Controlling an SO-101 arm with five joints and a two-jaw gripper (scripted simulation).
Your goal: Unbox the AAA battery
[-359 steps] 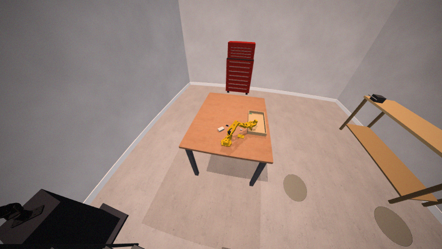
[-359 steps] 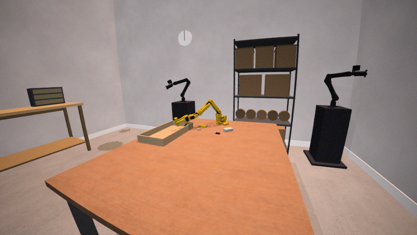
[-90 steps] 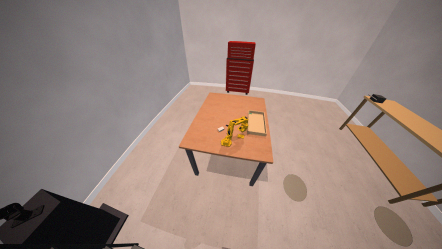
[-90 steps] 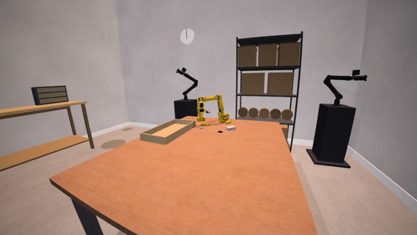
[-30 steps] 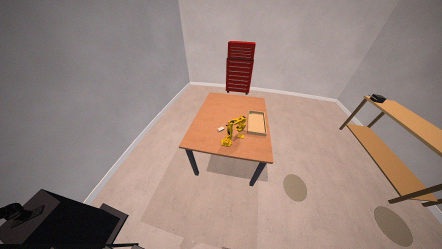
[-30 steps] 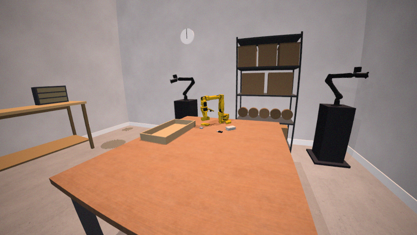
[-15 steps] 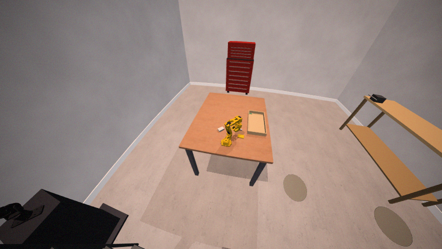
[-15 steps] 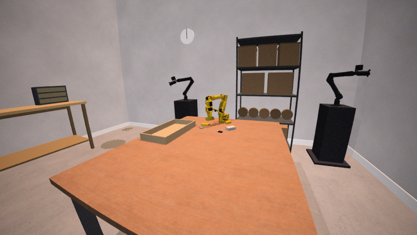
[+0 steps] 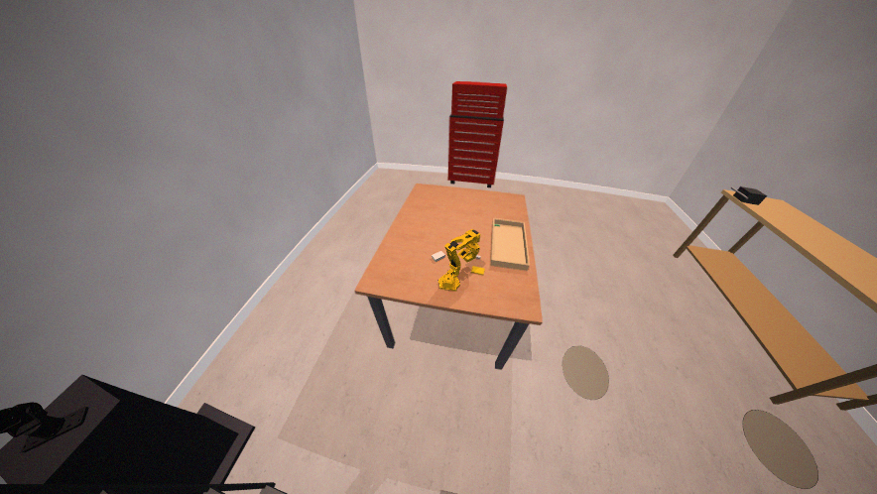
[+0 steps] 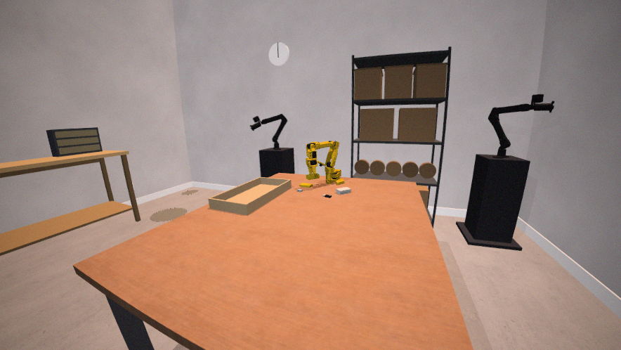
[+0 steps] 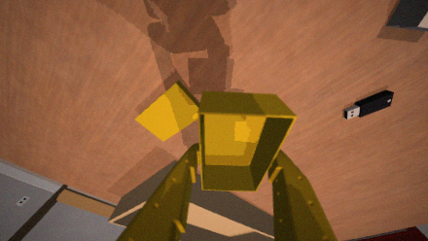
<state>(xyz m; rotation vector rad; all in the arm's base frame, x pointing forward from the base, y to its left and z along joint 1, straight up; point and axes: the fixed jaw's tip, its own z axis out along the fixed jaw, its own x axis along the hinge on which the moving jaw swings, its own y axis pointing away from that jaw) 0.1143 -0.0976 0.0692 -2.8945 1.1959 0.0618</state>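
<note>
My gripper [image 11: 235, 162] is shut on the yellow box base [image 11: 243, 141] and holds it above the table. The base's open side faces the wrist camera, and I see no battery inside it. The yellow lid [image 11: 165, 116] lies flat on the table just beyond and left of the held base; it also shows in the exterior and top views [image 10: 305, 185] [image 9: 477, 269]. The arm [image 10: 323, 160] stands at the far end of the table. The open wooden tray [image 10: 250, 195] [image 9: 510, 243] lies beside the arm. A small grey item [image 10: 299, 189] lies near the lid, too small to identify.
A black USB stick [image 11: 370, 104] [image 10: 327, 196] lies on the table to the right of the held base. A white box [image 10: 343, 190] [image 9: 438, 255] sits on the table on the side away from the tray. A dark object [image 11: 409, 12] shows at the wrist view's top right corner.
</note>
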